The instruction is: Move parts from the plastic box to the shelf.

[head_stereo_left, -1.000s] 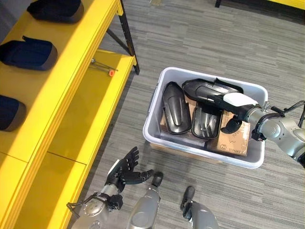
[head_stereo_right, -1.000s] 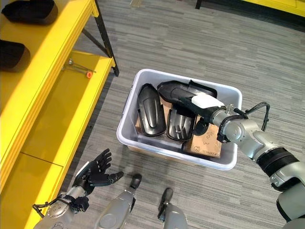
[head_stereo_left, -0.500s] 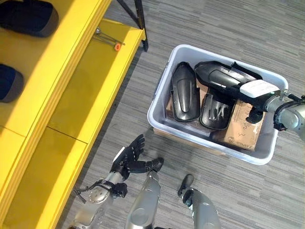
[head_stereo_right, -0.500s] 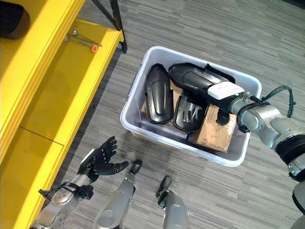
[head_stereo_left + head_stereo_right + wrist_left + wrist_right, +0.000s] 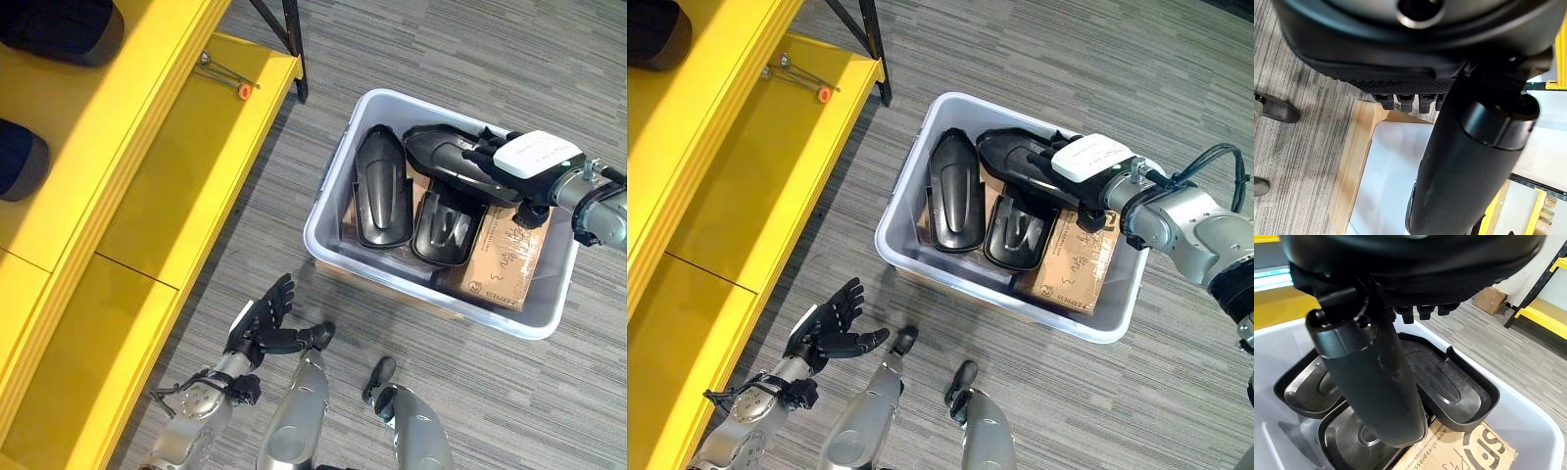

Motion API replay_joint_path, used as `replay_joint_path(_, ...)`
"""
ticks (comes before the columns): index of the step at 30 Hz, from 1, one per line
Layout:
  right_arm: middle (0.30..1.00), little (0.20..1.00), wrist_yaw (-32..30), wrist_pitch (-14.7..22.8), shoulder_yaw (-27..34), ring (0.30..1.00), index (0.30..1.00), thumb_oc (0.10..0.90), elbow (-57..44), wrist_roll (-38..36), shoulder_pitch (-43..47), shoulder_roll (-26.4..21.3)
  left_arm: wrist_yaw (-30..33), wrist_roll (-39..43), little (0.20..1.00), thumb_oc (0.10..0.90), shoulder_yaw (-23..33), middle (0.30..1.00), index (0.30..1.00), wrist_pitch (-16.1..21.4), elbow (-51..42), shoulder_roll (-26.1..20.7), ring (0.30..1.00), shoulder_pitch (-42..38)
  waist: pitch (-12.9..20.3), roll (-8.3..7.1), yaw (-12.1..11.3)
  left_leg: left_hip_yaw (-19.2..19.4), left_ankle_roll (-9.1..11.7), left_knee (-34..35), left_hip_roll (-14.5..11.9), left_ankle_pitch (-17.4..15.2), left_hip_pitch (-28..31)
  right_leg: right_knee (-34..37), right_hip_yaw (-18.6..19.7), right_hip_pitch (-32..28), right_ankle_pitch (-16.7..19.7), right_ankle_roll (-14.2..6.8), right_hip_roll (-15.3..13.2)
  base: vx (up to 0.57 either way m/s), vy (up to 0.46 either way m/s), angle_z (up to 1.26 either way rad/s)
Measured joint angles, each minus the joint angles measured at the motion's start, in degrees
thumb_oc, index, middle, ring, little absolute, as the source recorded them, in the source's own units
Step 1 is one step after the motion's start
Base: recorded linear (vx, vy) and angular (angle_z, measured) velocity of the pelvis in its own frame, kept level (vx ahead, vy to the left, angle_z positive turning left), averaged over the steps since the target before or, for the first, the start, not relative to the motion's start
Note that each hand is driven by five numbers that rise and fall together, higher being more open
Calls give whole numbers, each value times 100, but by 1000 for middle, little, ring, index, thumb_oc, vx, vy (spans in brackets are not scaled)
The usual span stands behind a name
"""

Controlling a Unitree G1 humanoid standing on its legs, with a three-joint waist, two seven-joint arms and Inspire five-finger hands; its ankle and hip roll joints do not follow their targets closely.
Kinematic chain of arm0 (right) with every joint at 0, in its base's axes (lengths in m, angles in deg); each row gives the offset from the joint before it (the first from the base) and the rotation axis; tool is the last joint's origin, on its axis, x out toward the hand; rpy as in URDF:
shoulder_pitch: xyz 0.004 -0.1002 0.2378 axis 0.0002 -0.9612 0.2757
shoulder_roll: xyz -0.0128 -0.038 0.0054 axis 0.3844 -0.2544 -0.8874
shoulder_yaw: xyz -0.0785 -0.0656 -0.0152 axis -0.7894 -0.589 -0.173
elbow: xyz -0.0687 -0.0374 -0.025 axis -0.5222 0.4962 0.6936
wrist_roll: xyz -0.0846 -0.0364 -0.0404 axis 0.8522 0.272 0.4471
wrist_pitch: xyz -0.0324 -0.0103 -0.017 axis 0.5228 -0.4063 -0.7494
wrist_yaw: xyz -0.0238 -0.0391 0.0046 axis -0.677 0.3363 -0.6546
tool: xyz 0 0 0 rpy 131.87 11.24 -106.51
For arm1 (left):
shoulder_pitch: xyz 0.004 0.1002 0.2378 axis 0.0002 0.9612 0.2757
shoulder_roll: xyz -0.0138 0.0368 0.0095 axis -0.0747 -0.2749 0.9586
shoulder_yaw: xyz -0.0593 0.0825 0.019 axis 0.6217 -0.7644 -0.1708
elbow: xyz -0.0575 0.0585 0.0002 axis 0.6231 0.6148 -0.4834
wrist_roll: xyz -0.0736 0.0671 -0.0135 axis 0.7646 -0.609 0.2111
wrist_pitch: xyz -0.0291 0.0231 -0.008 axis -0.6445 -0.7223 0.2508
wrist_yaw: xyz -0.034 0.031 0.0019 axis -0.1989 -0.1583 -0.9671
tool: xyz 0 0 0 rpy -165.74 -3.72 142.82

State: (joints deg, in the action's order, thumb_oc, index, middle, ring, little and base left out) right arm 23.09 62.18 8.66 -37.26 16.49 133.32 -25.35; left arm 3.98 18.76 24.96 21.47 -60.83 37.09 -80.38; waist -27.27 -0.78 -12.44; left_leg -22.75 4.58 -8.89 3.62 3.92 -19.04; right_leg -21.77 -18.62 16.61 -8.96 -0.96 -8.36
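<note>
Left hand [image 5: 259, 327] well above floor, fingers spread, holding nothing. Plastic box [image 5: 328, 196] on a cardboard box: three black parts on cardboard [image 5: 502, 264]. Top part [image 5: 453, 164] long axis across box toward right hand [image 5: 529, 162], which sits over its end; finger closure unclear. Yellow shelf [image 5: 147, 157] at left, well apart, dark parts [image 5: 20, 157] on upper tier.

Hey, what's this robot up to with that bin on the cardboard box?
It is unloading black parts from a grey plastic box onto a yellow shelf. The right hand is over the far side of the box, above the top black part, with its fingers straight and nothing gripped. Two more black parts lie in the box beside a cardboard carton. The left hand hangs open and idle well above the floor. A few dark parts already sit on the shelf.
</note>
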Motion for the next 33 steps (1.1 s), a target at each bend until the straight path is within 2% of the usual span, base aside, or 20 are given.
replay_joint_path(4,1000,1000,-53,30,-160,1000,1000,900,139,57,70,-7,0,2,1000,900,-1,1000,1000,1,0,-7,1000,2,-6,-11,-7,-16,8,2,-1,11,-7,-14,-18,6,-1,2,0,-18,-4,1)
replay_joint_path(12,1000,1000,-113,121,-939,1000,1000,900,438,277,484,-16,99,2,1000,900,13,1000,1000,21,3,-37,1000,35,-64,-8,3,2,38,9,-1,73,-200,-180,22,297,-15,24,-27,-3,-4,-1)
replay_joint_path(15,1000,1000,-112,142,-1019,1000,1000,900,475,332,525,-18,102,2,1000,900,17,1000,1000,34,2,-36,1000,32,-78,-2,4,23,48,22,0,87,-239,-259,50,388,-42,60,-41,-2,-27,-4)
replay_joint_path(22,1000,1000,-116,159,-1535,1000,1000,900,581,563,953,-268,113,-2,1000,900,37,1000,1000,115,-4,-38,1000,16,-194,21,3,31,123,32,-25,150,-512,-557,82,811,-124,143,-62,17,-42,-1)
replay_joint_path(33,1000,1000,-275,138,-1597,1000,1000,900,1210,919,968,-449,123,-3,1000,900,83,1000,1000,121,-41,-37,1000,3,-201,9,126,10,176,227,-41,241,-582,-910,92,1112,-317,246,-135,23,-36,2)
